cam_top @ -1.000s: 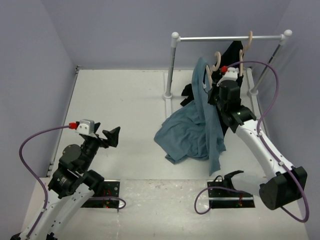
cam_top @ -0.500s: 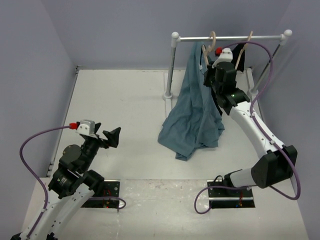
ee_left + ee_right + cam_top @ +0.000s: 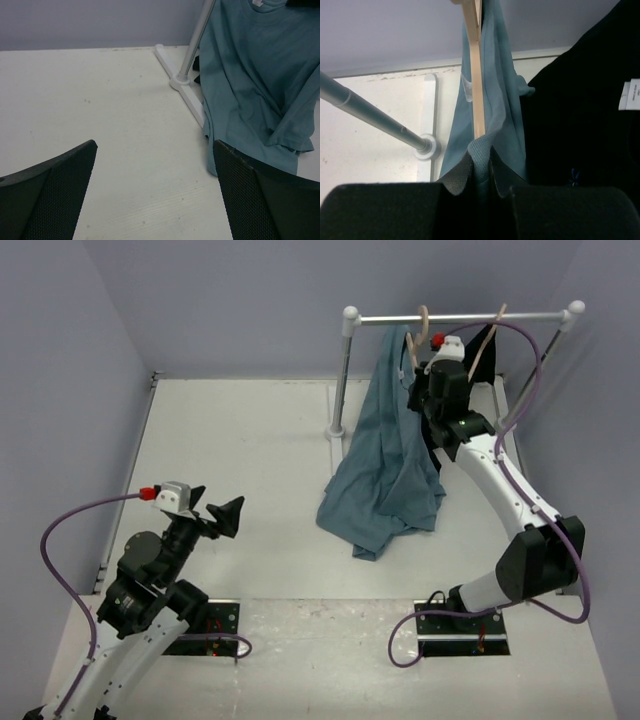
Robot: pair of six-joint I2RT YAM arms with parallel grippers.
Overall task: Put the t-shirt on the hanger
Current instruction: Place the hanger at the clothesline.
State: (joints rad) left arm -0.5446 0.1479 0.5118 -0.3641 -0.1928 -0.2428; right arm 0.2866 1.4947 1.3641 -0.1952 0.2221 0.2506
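Softly creased cotton t-shirt point(image 3: 385, 470) around slim pale wooden hanger point(image 3: 476, 75).

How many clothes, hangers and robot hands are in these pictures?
Clothes: 2, the t-shirt and the black garment.
Hangers: 2, the hanger in the t-shirt and the twin hanger.
Hands: 2, left hand and right hand.
Total: 6.

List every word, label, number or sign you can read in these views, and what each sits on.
No text is legible in any view.
White tag on the black garment: print too small to read.
Small blue mark on that garment: blurred, unreadable.
White neck label inside the t-shirt: too blurred to read.
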